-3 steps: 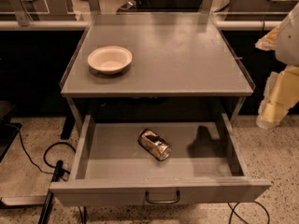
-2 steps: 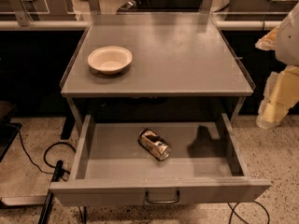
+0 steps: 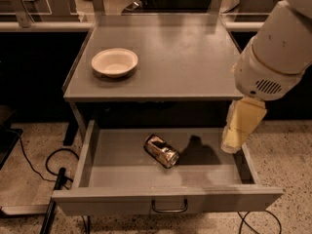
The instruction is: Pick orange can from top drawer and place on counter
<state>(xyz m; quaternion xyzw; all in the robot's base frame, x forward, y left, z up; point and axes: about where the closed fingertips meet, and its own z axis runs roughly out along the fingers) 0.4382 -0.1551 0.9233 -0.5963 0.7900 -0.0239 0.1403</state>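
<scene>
orange can (image 3: pixel 162 151) lies in top drawer (image 3: pixel 119 162), pincer (image 3: pixel 234 141) seemingly over right edge.

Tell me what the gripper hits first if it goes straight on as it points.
Pointing down over the right end of the top drawer, the gripper would probably meet the drawer floor or right wall first; depth is unclear. The orange can lies to its left.

no readable text anywhere, not even on the orange can (image 3: pixel 161 150); the pincer (image 3: pixel 233 143) hangs over the right end of the top drawer (image 3: pixel 117 202).
</scene>
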